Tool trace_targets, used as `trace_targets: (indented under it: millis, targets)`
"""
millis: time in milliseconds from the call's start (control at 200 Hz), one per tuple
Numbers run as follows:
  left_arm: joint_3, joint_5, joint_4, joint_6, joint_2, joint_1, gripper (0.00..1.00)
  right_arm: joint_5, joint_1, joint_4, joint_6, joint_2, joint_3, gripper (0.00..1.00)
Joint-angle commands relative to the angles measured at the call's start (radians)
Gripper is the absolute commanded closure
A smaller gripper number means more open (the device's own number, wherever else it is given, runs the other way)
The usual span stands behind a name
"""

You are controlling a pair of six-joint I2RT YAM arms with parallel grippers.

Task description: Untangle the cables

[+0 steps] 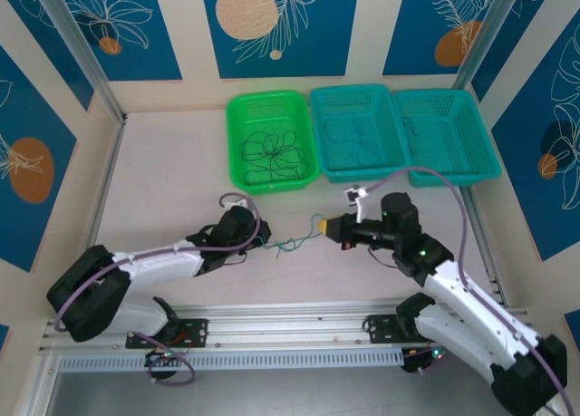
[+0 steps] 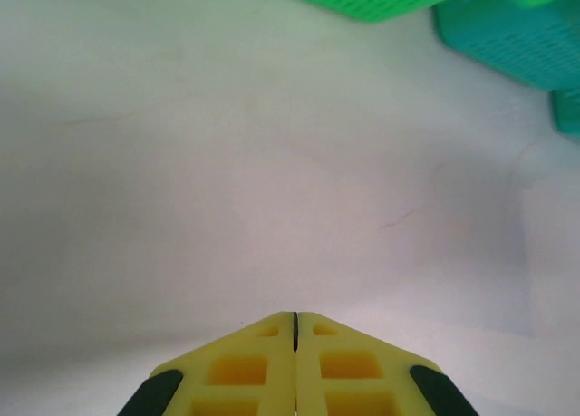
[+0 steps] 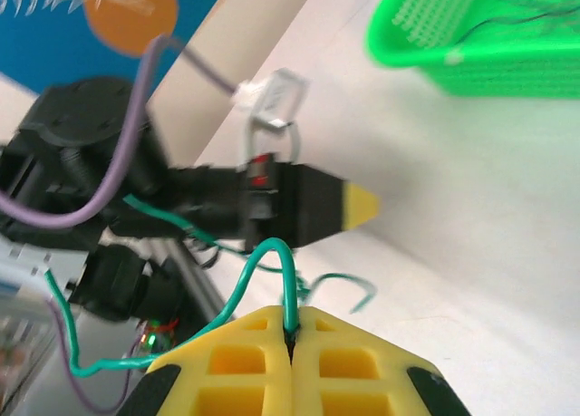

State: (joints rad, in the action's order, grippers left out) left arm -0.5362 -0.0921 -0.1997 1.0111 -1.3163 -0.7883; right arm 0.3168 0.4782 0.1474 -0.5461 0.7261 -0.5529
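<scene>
Two green cables are tangled over the white table. The right gripper is pinching one tight. The left gripper is clenched at the tangle's far end, hold unclear.

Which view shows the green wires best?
Right wrist: the green wires are sharp and close, one pinched in the shut right gripper. Top view shows them as faint thin strands beside that gripper.

Robot lab cell, aluminium mounting rail, leaf-print wall panels
</scene>
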Motion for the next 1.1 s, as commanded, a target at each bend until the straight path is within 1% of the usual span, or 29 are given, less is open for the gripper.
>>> trace_targets:
  millis: [0,80,140,260,460,565,730,945,1000,1090]
  targets:
    - [0.054,-0.101,0.119,-0.072,0.035,0.041,1.00,-0.078,-0.140,0.086,-0.042,-0.124,0.006,1.00]
    - [0.067,-0.101,0.130,-0.071,0.059,0.057,1.00,-0.147,-0.237,0.151,-0.087,-0.182,0.012,1.00]
    - [0.076,-0.103,0.133,-0.071,0.075,0.064,1.00,-0.170,-0.297,0.171,-0.127,-0.207,0.028,1.00]
    - [0.087,-0.108,0.143,-0.075,0.104,0.074,1.00,-0.150,-0.379,0.178,-0.197,-0.204,0.054,1.00]
    - [0.106,-0.123,0.184,-0.093,0.155,0.100,1.00,-0.185,-0.498,0.269,-0.256,-0.156,0.030,1.00]
    - [0.122,-0.132,0.211,-0.105,0.194,0.124,1.00,-0.184,-0.606,0.324,-0.269,-0.146,0.001,1.00]
    - [0.150,-0.132,0.245,-0.126,0.264,0.175,1.00,-0.127,-0.793,0.372,-0.283,-0.138,-0.033,1.00]
    - [0.165,-0.129,0.291,-0.155,0.317,0.222,1.00,-0.182,-0.835,0.387,-0.310,-0.139,-0.078,1.00]
    - [0.171,-0.125,0.288,-0.155,0.323,0.229,1.00,-0.160,-0.840,0.368,-0.321,-0.137,-0.084,1.00]
    - [0.181,-0.118,0.265,-0.164,0.324,0.231,1.00,-0.078,-0.839,0.325,-0.349,-0.124,-0.078,1.00]
